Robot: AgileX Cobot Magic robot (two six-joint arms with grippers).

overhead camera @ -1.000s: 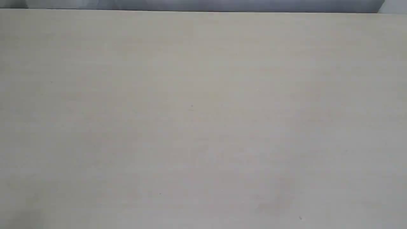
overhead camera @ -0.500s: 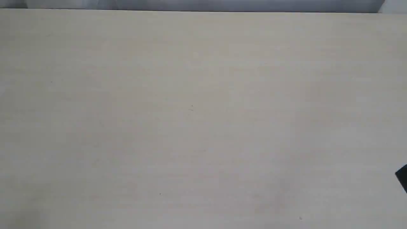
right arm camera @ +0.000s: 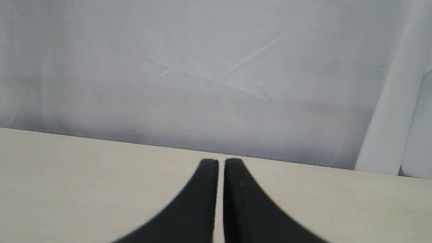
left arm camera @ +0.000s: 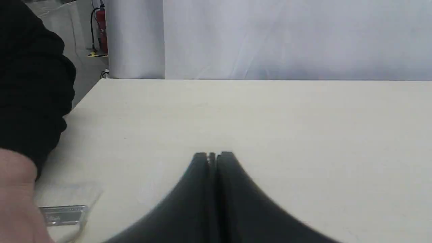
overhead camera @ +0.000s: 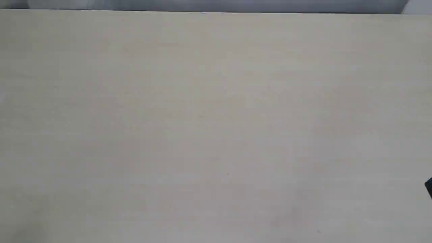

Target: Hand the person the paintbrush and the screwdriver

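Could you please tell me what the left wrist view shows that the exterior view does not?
Only the left wrist view shows the left claw, shut, the person's hand in a black sleeve, the paintbrush beside it with just its metal ferrule clear, and a red fire extinguisher. Only the exterior view shows a black sliver at its right edge, too small to identify. Both show the pale table and a light backdrop.
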